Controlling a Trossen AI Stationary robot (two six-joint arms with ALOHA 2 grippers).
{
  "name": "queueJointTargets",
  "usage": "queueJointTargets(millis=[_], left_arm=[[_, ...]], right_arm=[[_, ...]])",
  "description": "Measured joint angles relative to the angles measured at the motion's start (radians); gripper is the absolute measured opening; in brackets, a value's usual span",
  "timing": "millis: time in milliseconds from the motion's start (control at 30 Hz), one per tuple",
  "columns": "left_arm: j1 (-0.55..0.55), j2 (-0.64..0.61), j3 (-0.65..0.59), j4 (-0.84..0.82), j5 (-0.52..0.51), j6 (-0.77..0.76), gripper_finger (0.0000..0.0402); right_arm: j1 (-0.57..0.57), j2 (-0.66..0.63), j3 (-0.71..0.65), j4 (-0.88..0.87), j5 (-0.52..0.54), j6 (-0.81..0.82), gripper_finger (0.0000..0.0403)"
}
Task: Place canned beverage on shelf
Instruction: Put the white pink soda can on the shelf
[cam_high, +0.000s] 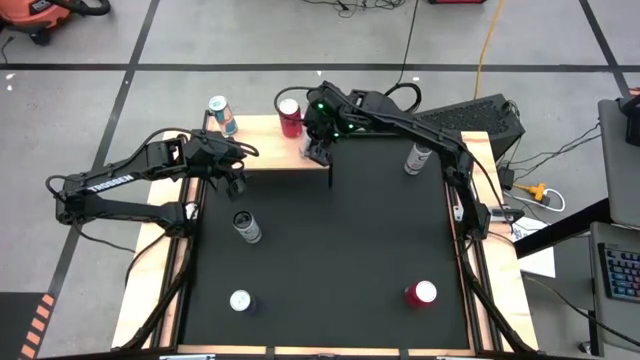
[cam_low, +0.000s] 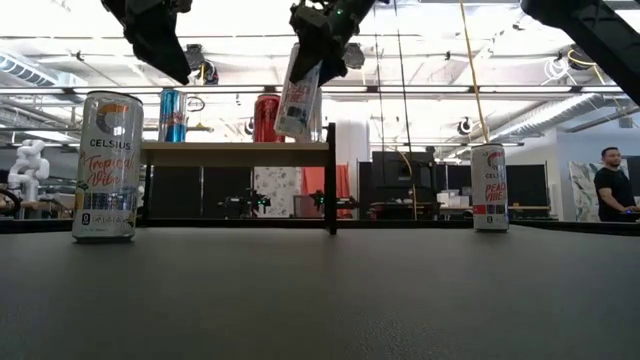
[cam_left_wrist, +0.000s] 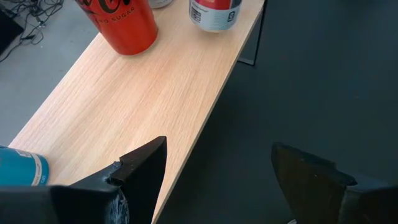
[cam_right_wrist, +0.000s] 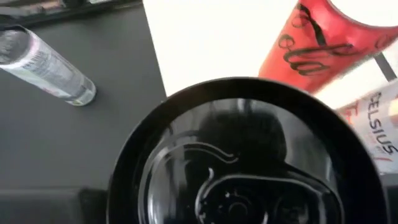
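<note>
The shelf (cam_high: 262, 150) is a light-wood board on thin black legs at the table's far side; it also shows in the low view (cam_low: 235, 153). A blue can (cam_low: 172, 115) and a red can (cam_low: 266, 118) stand upright on it. My right gripper (cam_high: 320, 150) is shut on a white can (cam_low: 298, 98) over the shelf's right end, beside the red can. The held can's black lid (cam_right_wrist: 249, 162) fills the right wrist view. My left gripper (cam_left_wrist: 217, 180) is open and empty, hovering over the shelf's near edge, left of the middle (cam_high: 238, 180). My right gripper holds the white can by its upper part (cam_low: 304, 62), coming from above. The can hangs below the fingers, tilted, with its lower end just above the shelf board. In the right wrist view the lid hides the fingers, so the kind of hold does not show.
Several more cans are on the black table: a white can (cam_high: 245, 226) left of centre, one (cam_high: 240, 300) at the near left, a red one (cam_high: 420, 293) at the near right, one (cam_high: 418, 158) at the far right. A person (cam_low: 610, 190) stands beyond the table.
</note>
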Motion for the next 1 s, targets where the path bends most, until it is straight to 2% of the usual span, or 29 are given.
queueJointTargets(millis=[1000], left_arm=[[0.0,0.0,0.0,-0.002,0.0,0.001,0.0292]], right_arm=[[0.0,0.022,0.0,-0.002,0.004,-0.069,0.0247]])
